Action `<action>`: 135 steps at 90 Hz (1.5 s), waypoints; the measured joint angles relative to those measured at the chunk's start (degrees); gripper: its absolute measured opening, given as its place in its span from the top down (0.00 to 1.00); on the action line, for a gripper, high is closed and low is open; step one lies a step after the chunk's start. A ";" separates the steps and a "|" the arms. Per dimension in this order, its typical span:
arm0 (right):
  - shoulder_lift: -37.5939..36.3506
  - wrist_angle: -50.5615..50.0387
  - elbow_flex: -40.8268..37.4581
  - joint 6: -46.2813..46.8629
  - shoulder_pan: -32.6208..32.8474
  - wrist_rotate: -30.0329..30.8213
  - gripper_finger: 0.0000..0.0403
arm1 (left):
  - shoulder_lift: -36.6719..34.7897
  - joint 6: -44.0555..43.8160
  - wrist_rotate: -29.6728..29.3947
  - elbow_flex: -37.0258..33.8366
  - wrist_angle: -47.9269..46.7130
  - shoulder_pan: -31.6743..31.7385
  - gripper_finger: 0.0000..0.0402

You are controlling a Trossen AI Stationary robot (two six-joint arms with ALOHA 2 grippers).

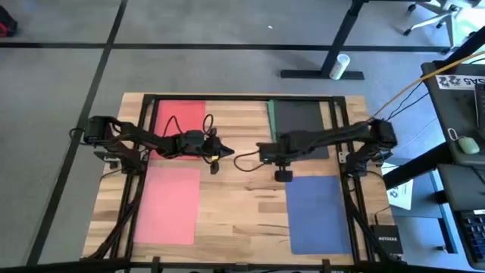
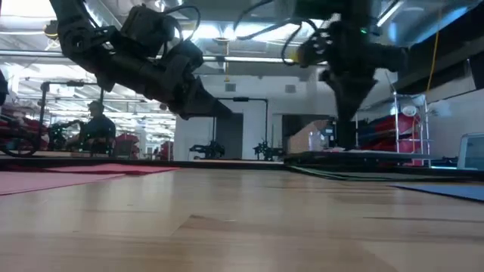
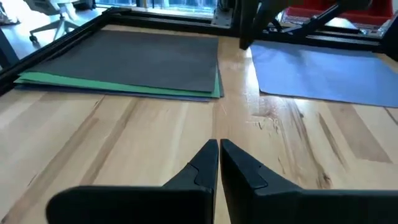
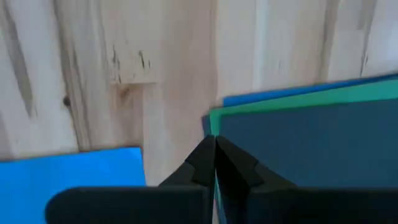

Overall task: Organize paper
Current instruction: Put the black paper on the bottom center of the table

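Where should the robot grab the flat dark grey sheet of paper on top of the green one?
Probably at a corner. The dark grey paper sheet lies flat on the green paper sheet, so nothing sticks up to pinch. The right gripper, fingers closed, is already at the corner near the table's middle; coming from that side, it could lift the edge there.

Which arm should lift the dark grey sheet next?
Probably the right: its end effector hangs at the corner of the dark grey sheet, fingers shut. The left end effector sits mid-table, farther off.
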 joint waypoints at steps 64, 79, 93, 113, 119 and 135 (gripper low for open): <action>-12.69 39.46 -31.69 17.27 0.58 3.88 0.75 | 0.00 -0.68 2.78 0.01 5.03 0.04 1.00; -8.77 38.04 -30.52 16.11 0.58 9.06 0.66 | -0.02 0.23 2.56 0.02 3.76 0.04 1.00; -6.51 38.10 -29.55 14.43 0.48 12.89 0.65 | -0.02 0.23 2.52 0.02 3.42 0.04 1.00; -4.51 37.18 -29.48 14.21 0.41 13.29 0.65 | -0.02 0.23 2.50 0.01 3.32 0.04 1.00; -4.14 36.47 -29.56 13.83 0.41 14.09 0.65 | -0.02 0.23 2.48 0.01 3.06 0.04 1.00; -2.58 37.04 -29.45 12.93 0.41 16.93 0.65 | -0.02 0.23 2.46 0.02 2.70 0.07 1.00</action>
